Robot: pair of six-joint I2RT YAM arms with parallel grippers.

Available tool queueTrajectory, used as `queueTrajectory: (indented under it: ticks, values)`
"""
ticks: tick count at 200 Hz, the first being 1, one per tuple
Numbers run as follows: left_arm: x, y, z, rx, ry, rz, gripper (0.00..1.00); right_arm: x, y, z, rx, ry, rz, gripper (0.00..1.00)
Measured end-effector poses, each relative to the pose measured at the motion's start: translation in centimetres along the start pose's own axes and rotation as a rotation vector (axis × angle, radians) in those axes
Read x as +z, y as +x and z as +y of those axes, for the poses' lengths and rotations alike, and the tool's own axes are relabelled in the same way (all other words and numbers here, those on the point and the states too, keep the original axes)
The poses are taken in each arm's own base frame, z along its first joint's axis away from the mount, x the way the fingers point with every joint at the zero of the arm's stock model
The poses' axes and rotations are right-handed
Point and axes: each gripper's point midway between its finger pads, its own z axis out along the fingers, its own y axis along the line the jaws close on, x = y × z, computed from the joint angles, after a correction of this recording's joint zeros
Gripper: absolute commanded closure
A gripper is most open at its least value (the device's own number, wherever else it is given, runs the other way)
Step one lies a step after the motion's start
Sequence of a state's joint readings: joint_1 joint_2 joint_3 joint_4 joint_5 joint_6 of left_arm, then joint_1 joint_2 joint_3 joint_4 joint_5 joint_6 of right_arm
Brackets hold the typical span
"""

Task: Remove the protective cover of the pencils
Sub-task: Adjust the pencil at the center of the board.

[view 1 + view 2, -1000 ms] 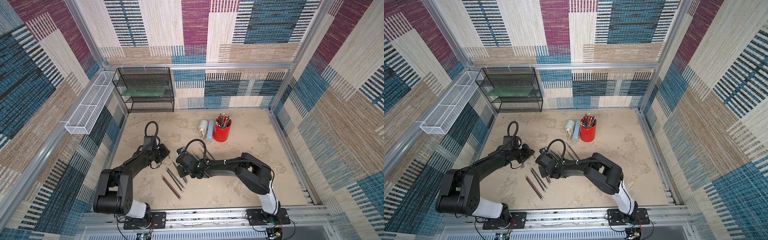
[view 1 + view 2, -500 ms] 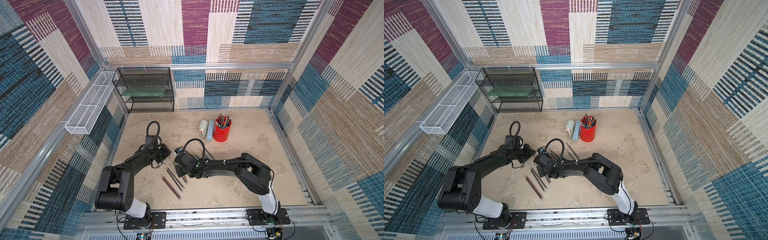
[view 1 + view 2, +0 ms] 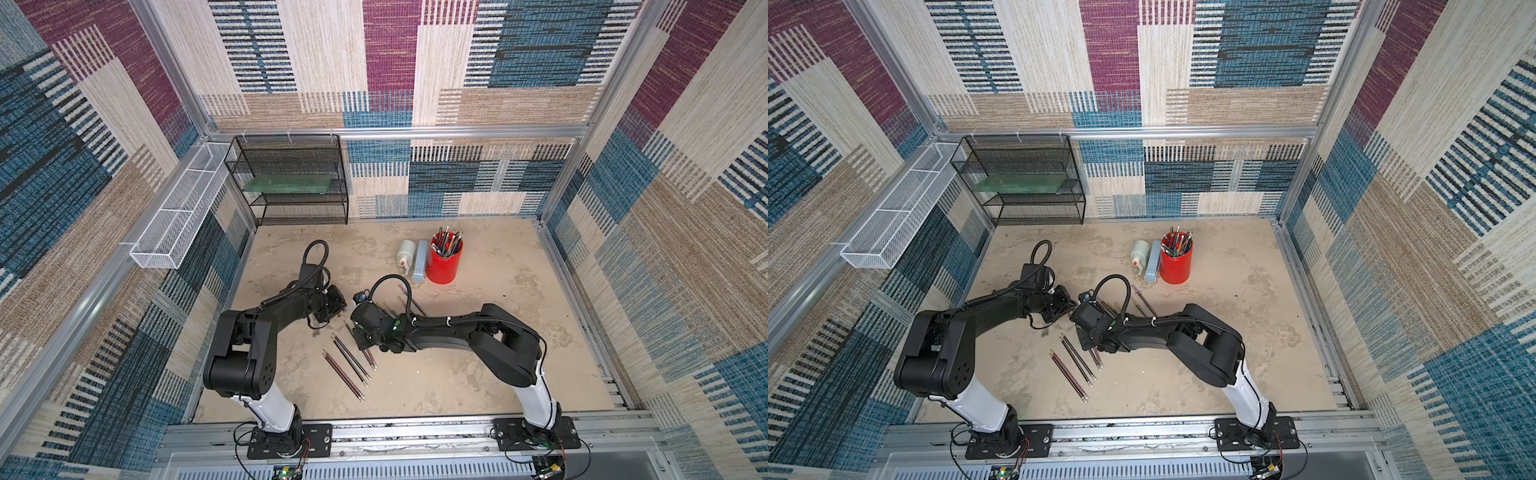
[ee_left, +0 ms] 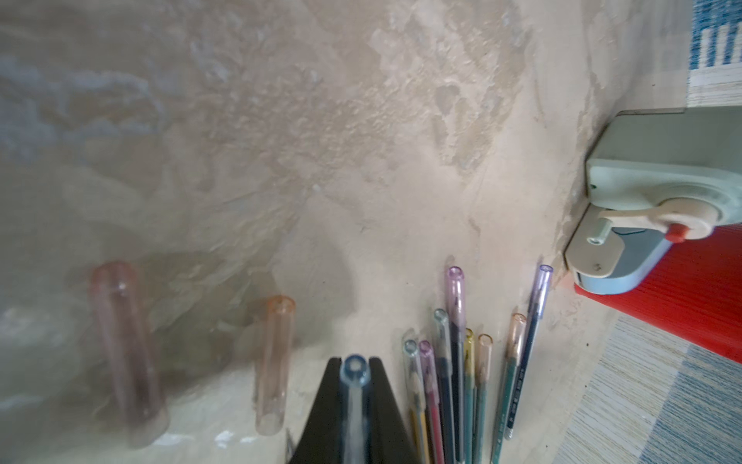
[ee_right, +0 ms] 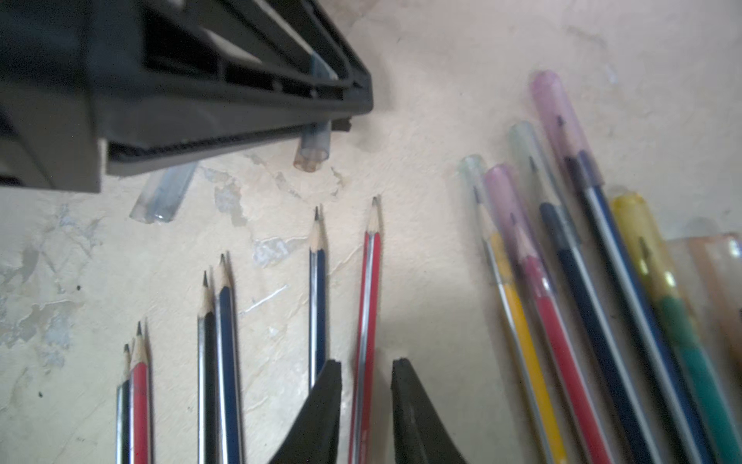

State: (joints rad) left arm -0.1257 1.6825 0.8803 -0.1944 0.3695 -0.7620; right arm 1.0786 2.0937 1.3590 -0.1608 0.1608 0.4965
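Tiny, unreadable print (image 4: 515,405) on pencils (image 4: 453,361)

Your left arm (image 3: 245,328) and right arm (image 3: 503,349) match: glossy black, blocky links, each with a rounded white sleeve (image 3: 270,405) by a black base plate (image 3: 316,434) fixed with silver screws. A black cable (image 3: 314,251) loops off each wrist. White ties (image 3: 449,320) bind the right arm's bundle, and a small green dot (image 3: 397,322) marks it. Your left claw (image 4: 355,363) and right claw (image 5: 366,367) have matte black, tapering fingers (image 5: 321,401).
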Motion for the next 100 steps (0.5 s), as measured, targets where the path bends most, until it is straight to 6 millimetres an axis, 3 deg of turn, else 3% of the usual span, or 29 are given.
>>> queueTrajectory:
  ticks: [100]
  values:
    - [0.4, 0.4, 0.6, 0.008, -0.058, 0.033, 1.00, 0.4, 0.3, 1.0, -0.006, -0.032, 0.016, 0.74]
